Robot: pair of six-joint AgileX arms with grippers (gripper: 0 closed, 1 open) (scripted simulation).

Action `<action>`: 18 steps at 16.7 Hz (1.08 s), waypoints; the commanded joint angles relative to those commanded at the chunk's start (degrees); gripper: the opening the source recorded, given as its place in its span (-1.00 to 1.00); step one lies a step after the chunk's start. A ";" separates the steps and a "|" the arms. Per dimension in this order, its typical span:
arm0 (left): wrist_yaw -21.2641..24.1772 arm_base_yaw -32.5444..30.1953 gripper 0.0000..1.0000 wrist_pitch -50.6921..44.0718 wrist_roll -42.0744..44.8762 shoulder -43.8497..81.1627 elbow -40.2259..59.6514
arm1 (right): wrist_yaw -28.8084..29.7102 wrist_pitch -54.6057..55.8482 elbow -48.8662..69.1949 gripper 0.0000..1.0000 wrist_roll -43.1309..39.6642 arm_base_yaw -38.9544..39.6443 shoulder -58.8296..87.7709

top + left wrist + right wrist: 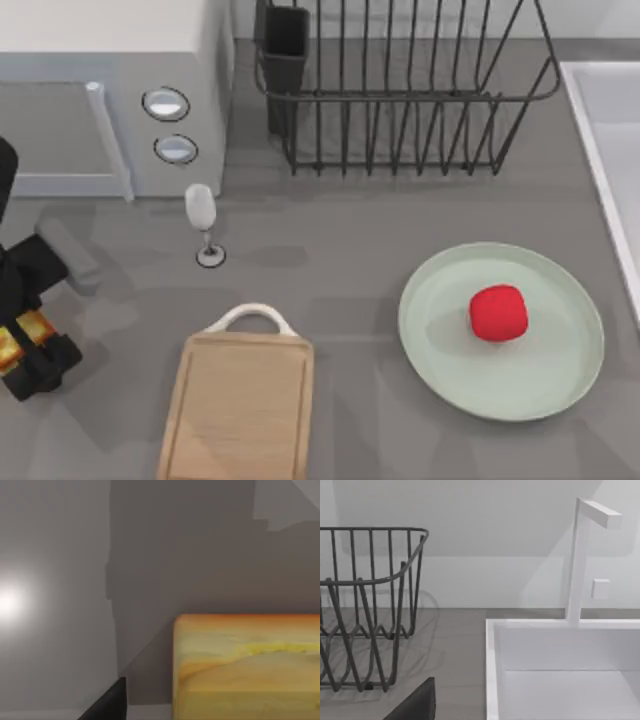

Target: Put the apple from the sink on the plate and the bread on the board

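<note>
Golden-orange bread (pixel 24 335) is seen at the open fingers of the left gripper (pixel 30 350) at the table's left edge, left of the board (pixel 238 408). In the left wrist view the bread (pixel 247 667) is shown close up beside a dark fingertip (pixel 107 702) over grey table. The board lies bare, its white handle pointing toward a wine glass (pixel 203 222) and a microwave (pixel 110 95). On the plate (pixel 440 350) at the right, the apple (pixel 498 313) is resting. The sink (pixel 492 670) and a dish rack (pixel 370 605) are shown in the right wrist view, where a dark finger (pixel 417 705) appears; its grip state cannot be told.
</note>
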 joint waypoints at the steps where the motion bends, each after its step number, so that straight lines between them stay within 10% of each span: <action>1: 0.00 0.00 -0.06 0.00 0.00 0.00 0.00 | 0.00 0.00 0.00 1.00 0.00 0.00 0.00; 7: 0.00 0.00 -0.96 0.00 0.00 0.00 0.00 | 0.00 0.00 0.00 1.00 0.00 0.00 0.00; 18: 0.38 -0.09 -1.00 -1.72 -0.18 -1.05 0.92 | 0.00 0.00 0.00 1.00 0.00 0.00 0.00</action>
